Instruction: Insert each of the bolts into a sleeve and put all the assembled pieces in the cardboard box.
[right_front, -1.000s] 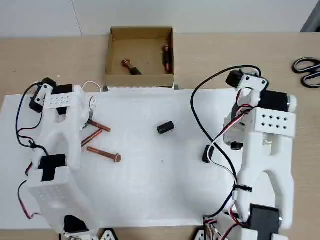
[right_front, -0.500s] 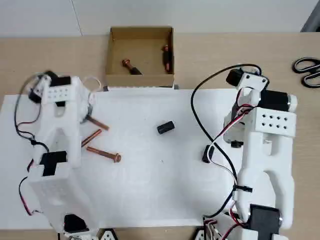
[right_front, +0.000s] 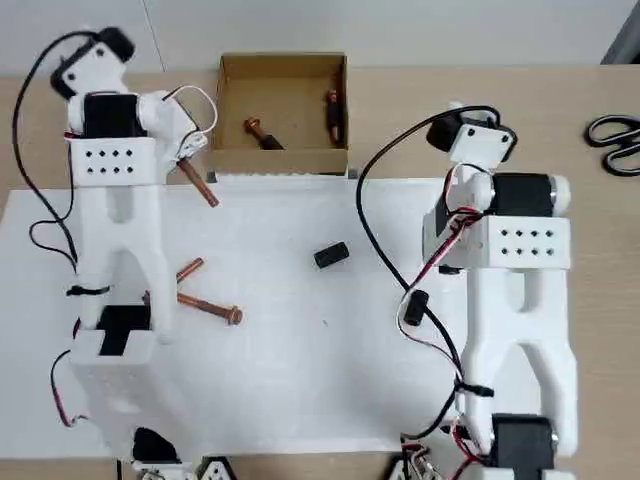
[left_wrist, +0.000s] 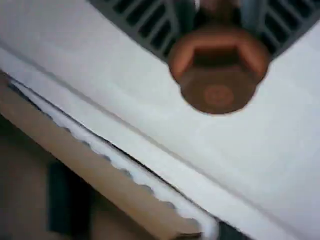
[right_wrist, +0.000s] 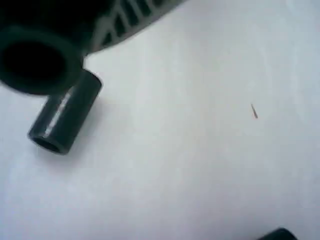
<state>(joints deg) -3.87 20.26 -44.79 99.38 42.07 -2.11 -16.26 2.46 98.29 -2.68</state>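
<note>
Currently, bare bolts: three. The left gripper clenches the held bolt just beside the cardboard box. The nearer loose bolt and farther loose bolt lie on the white sheet. Sleeves: three. The right gripper grasps the held sleeve; the loose sleeves lie on the white sheet. Box contents: central assembled piece, wall-side assembled piece.

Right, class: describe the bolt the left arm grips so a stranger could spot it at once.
Find the cardboard box at the table's far edge. Off its near left corner, the left end effector grips a copper bolt slanting over the white sheet's far edge. The other bolts lie loose, two on the sheet, others in the box; only this one is held.
</note>
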